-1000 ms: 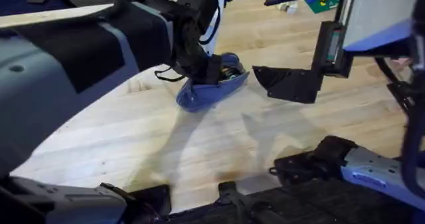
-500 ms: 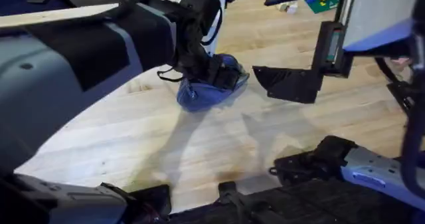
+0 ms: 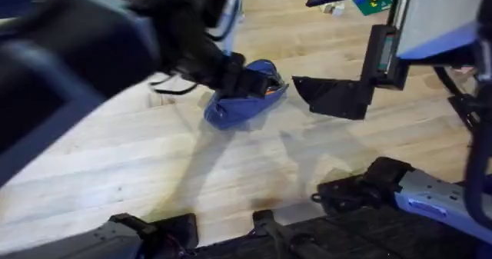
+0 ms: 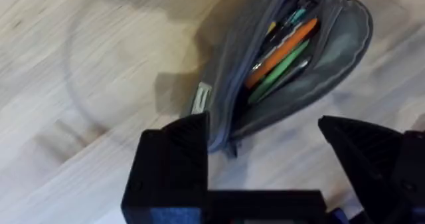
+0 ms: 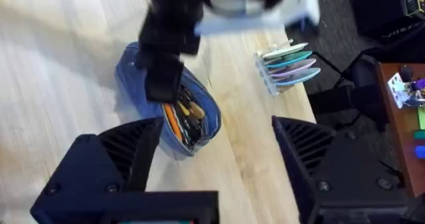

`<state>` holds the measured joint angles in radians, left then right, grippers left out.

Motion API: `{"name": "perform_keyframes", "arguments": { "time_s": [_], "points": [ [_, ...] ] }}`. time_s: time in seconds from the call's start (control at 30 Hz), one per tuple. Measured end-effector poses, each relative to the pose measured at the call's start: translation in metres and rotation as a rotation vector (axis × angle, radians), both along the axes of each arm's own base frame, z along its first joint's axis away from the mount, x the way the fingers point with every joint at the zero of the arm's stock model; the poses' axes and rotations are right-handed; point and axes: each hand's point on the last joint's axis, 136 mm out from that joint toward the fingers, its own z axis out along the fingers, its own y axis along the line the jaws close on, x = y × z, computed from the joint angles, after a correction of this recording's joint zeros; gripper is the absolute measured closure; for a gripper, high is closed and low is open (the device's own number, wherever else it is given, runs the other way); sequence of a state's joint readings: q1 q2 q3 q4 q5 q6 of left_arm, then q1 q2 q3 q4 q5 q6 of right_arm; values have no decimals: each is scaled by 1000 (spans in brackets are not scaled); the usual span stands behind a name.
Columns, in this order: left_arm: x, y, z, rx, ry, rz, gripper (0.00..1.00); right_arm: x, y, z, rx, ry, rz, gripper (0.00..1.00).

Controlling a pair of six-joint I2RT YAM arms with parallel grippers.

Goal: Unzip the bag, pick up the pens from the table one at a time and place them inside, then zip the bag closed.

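Left gripper (image 4: pixel 262 161) now lower over unzipped bag (image 3: pixel 242 97), jaws spread; right gripper (image 5: pixel 219 164) spread too.

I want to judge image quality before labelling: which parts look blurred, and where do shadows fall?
Overhead: the left arm is large, dark and smeared over the upper left; soft arm shadows cross the table. Left wrist: the bag and the pens inside are fairly sharp. Right wrist: the left gripper over the bag is blurred.
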<state>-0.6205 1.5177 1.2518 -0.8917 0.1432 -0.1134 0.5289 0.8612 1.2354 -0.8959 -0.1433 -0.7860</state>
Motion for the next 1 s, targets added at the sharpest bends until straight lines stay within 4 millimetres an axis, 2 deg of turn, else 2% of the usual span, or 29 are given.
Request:
{"name": "perform_keyframes", "arguments": {
  "time_s": [0.13, 0.3, 0.47, 0.63, 0.77, 1.0],
  "points": [
    [-2, 35, 24, -4, -22, 67, 9, 0, 0, 0, 0, 0, 0, 4],
    [-1, 78, 44, 17, -67, 112, 9, 0, 0, 0, 0, 0, 0, 4],
    [-2, 104, 61, 44, -148, 74, 9, 0, 0, 0, 0, 0, 0, 3],
    [10, 119, 73, 66, -240, 44, 9, -1, 2, 0, 6, 4, 10, 4],
    [10, 121, 71, 84, -244, 22, 8, -9, 15, -2, 43, 47, 85, 3],
    [14, 125, 69, 120, -254, 1, 8, -4, 36, -21, 50, 160, 156, 3]
  ]
}}
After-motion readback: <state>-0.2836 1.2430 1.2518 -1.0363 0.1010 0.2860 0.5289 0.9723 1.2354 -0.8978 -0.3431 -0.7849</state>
